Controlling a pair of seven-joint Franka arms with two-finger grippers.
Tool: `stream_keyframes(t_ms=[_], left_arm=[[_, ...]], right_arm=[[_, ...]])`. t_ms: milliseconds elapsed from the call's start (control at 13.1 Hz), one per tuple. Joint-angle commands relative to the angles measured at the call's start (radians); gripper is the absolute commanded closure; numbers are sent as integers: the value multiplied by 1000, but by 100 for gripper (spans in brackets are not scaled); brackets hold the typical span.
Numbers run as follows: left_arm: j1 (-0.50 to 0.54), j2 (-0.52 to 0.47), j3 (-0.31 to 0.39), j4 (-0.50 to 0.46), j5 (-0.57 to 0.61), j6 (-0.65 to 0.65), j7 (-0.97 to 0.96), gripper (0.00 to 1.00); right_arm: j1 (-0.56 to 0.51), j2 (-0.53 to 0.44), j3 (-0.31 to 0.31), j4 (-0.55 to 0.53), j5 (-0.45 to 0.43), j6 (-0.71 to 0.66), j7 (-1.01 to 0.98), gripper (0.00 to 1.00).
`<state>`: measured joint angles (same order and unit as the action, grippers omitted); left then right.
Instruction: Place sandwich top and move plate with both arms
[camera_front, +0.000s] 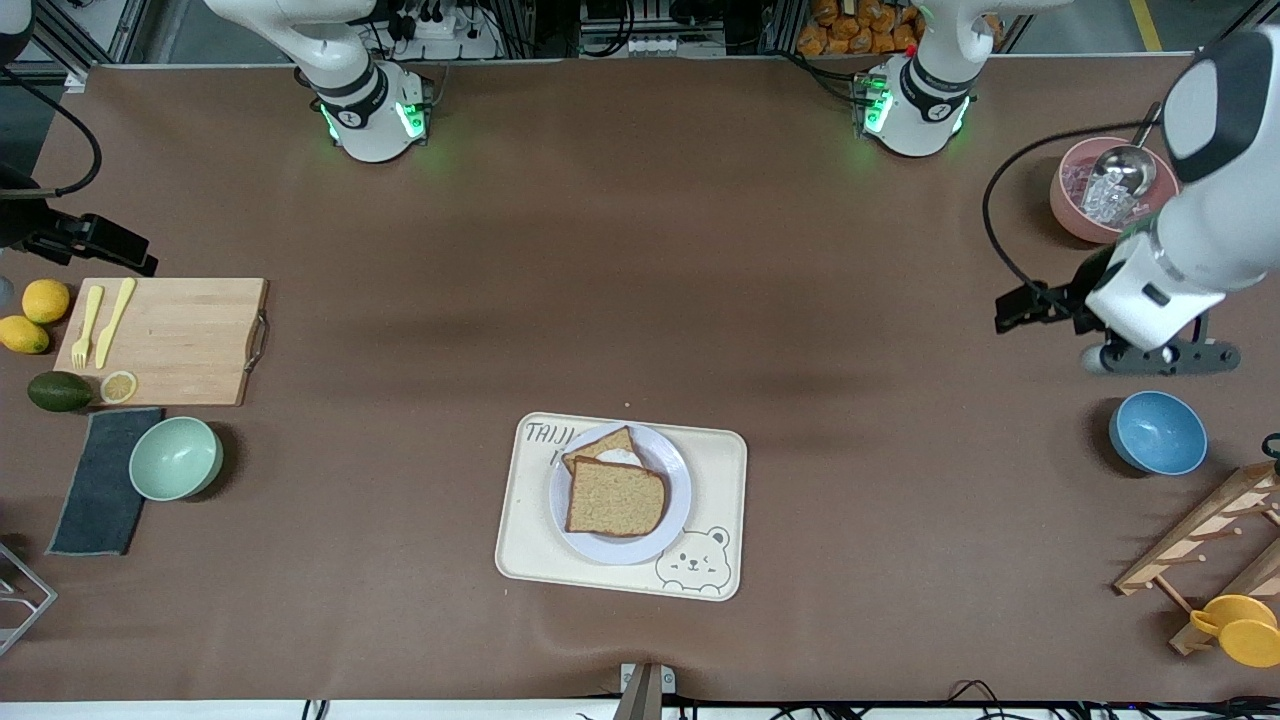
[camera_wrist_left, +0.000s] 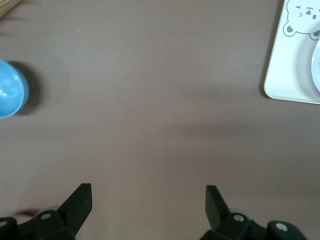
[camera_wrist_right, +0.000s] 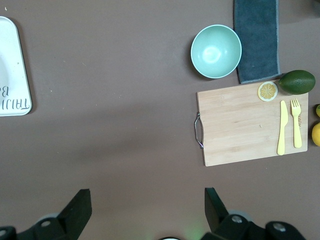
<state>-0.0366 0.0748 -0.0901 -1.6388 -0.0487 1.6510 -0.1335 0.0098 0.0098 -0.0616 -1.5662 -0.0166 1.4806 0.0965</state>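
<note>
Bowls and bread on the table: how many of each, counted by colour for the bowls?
Green bowl: 1
Blue bowl: 1
Pink bowl, holding ice and a metal scoop: 1
Bread slices on the plate: 2, the sandwich top lying over the egg slice
Total: 5

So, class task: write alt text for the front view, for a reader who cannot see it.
A brown bread slice lies on a small round plate, covering another slice with egg, on a cream tray on a brown table. Both open grippers hang at the table's ends: the left gripper above a blue bowl, the right gripper over a cutting board.
</note>
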Motion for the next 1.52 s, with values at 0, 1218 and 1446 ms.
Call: stream_keyframes(t_ms=[0, 1218, 1446], left_arm=[[11, -84, 7, -10, 24, -65, 53, 0], [-39, -75, 44, 86, 50, -79, 187, 0], [-39, -75, 44, 90, 50, -79, 184, 0]], right_arm=[[-13, -5, 9, -5, 3, -3, 2, 0], [-13, -5, 9, -5, 3, -2, -3, 0], [-13, -5, 11, -5, 3, -3, -3, 0]])
